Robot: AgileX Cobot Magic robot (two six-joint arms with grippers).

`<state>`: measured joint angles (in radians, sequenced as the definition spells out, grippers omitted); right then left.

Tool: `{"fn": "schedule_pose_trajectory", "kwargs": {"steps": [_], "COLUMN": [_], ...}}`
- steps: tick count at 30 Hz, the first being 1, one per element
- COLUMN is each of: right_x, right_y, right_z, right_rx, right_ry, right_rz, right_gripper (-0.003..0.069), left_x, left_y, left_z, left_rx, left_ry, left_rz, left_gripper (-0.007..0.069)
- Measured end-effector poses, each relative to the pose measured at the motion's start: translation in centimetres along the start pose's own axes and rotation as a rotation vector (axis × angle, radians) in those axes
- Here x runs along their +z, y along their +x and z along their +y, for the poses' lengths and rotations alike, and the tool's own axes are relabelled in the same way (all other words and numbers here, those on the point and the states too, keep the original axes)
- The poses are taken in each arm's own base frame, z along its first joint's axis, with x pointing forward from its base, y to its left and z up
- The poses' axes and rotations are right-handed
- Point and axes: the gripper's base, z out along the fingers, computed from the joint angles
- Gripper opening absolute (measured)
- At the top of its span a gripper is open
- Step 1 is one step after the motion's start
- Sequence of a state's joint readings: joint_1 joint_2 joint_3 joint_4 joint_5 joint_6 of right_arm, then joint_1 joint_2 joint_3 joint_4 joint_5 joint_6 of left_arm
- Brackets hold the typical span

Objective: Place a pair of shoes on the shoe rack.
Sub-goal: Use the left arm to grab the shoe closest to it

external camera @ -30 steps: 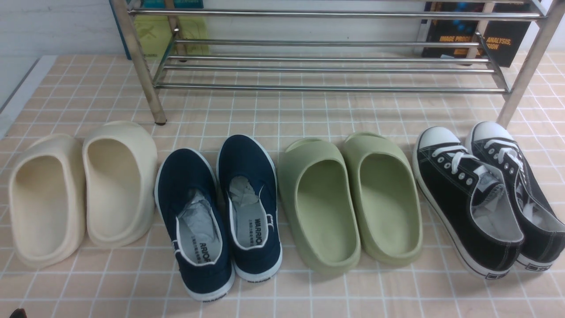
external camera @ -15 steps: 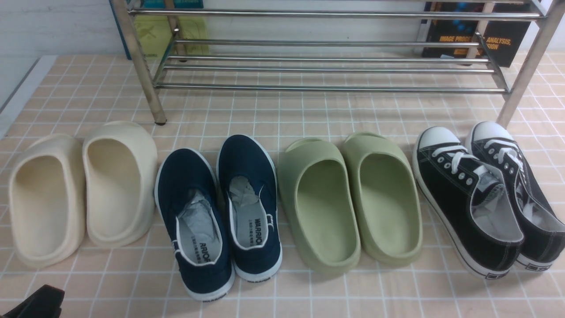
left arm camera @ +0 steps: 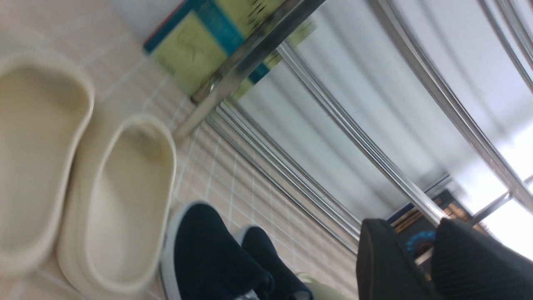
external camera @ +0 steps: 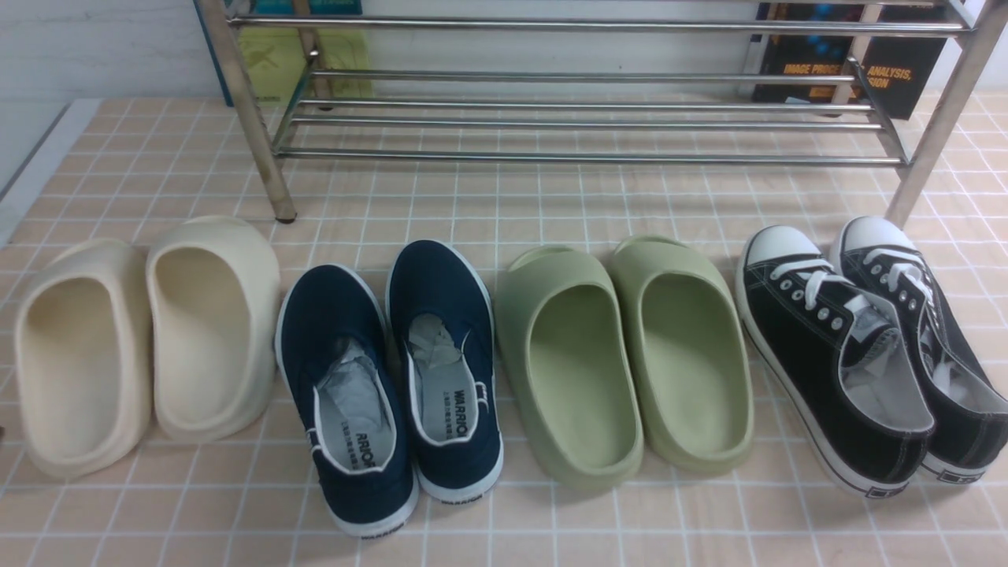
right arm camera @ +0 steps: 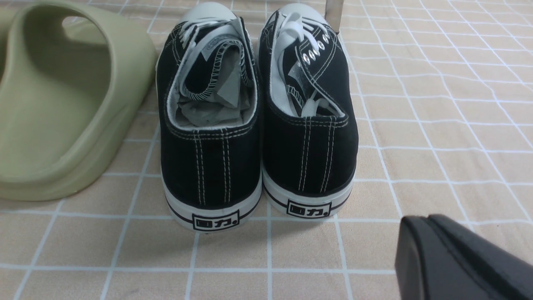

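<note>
The navy shoes (external camera: pixel 437 291) sat side by side on the pink checked surface (external camera: pixel 551 205), heels twd the robot and toes twd the shoe rack (external camera: pixel 583 157). Each was stuffed w/ crumpled paper, and "WARRIOR" was readable on the R insole. The pair stood short of the rack, not touching it. They lay in front of and below the L gripper (left arm camera: pixel 414 225), w/ only their toes in its wrist cam and the rack's long bars further ahead. That gripper's two dark fingers showed a thin slit btwn them, but the view was blurred and cropped, so I couldn't tell if it was closed or slightly apart. The cream slides (external camera: pixel 213 331) lay just beside the navy pair, also ahead of the L gripper. The green slides (external camera: pixel 567 370) were on the navy pair's other side. The black sneakers (external camera: pixel 827 378) stood right in front of the R gripper (right arm camera: pixel 433 241), heels twd it. Only one dark edge of that gripper showed, so its opening couldn't be told. A yellow-green book (external camera: pixel 276 63) and a dark book (external camera: pixel 906 75) leaned behind the rack.
</note>
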<state>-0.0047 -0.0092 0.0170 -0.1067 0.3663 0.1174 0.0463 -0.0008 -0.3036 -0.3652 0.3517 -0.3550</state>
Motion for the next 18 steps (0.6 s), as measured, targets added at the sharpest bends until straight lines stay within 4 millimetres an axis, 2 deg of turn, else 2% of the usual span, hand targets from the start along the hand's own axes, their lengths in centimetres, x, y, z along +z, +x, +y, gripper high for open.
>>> {"fn": "schedule_pose_trajectory", "kwargs": {"steps": [1,2,4,5,6,7,8,10,11,14,15,18], "right_x": [0.0,0.0,0.0,0.0,0.0,0.0,0.0,0.0,0.0,0.0,0.0,0.0], "right_y": [0.0,0.0,0.0,0.0,0.0,0.0,0.0,0.0,0.0,0.0,0.0,0.0], "right_z": [0.0,0.0,0.0,0.0,0.0,0.0,0.0,0.0,0.0,0.0,0.0,0.0], "right_rx": [0.0,0.0,0.0,0.0,0.0,0.0,0.0,0.0,0.0,0.0,0.0,0.0], "right_ry": [0.0,0.0,0.0,0.0,0.0,0.0,0.0,0.0,0.0,0.0,0.0,0.0], "right_rz": [0.0,0.0,0.0,0.0,0.0,0.0,0.0,0.0,0.0,0.001,0.001,0.001], "right_gripper": [-0.0004,-0.0004,-0.0004,-0.0004,-0.0004,-0.0004,-0.0004,-0.0004,-0.0004,-0.0004,-0.0004,-0.0004], "left_x": [-0.2,-0.3,0.0,0.5,0.7,1.4,2.2,3.4,3.4,6.2,6.4,9.4], "left_y": [-0.4,-1.8,-3.3,-3.9,-3.7,-4.6,-5.1,-5.8,-6.0,-6.3,-6.2,-4.7], "left_z": [-0.4,-1.6,-2.4,-2.4,-2.3,-2.3,-1.9,-1.4,-1.4,-0.3,-0.3,-0.7], "left_rx": [0.03,0.182,0.317,0.37,0.37,0.428,0.47,0.518,0.527,0.608,0.613,0.709], "left_ry": [0.0,-0.046,-0.146,-0.217,-0.23,-0.331,-0.438,-0.556,-0.576,-0.694,-0.694,-0.614], "left_rz": [0.004,0.072,0.189,0.274,0.302,0.414,0.536,0.662,0.677,0.877,0.886,1.031], "left_gripper": [0.02,0.0156,0.0086,0.0052,0.0052,0.0017,0.0006,0.0002,0.0002,0.0002,0.0002,0.0002]}}
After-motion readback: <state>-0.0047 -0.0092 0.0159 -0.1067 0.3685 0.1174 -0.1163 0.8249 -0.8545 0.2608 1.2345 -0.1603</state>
